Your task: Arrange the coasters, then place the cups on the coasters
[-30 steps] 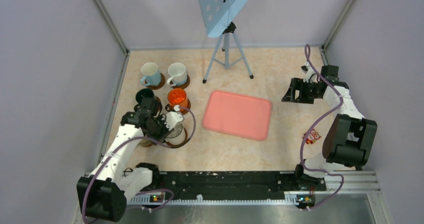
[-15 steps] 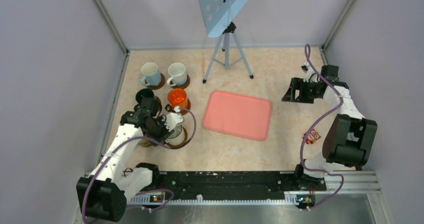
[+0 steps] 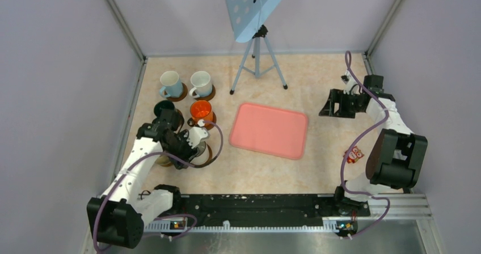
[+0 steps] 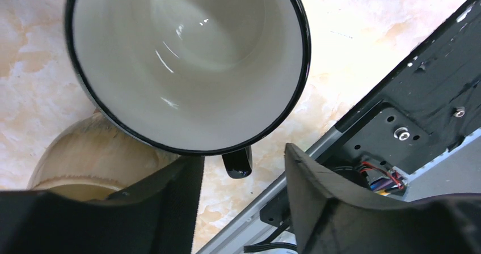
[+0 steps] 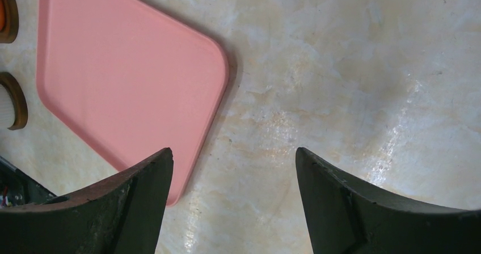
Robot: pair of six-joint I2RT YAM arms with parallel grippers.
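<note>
The partly cropped black-rimmed mug [image 4: 187,55] is flanked untouched at its handle by the released left gripper [image 4: 240,162]; the right gripper [image 5: 232,153] is spread empty

Six mugs [image 3: 200,84], five visible coasters [image 3: 182,94], one pink tray [image 3: 268,130], one tripod [image 3: 257,61].

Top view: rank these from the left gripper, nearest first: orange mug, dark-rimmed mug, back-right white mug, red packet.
1. dark-rimmed mug, right at the fingertips of the left gripper.
2. orange mug, just behind it.
3. back-right white mug, back row.
4. red packet, far right side.
</note>
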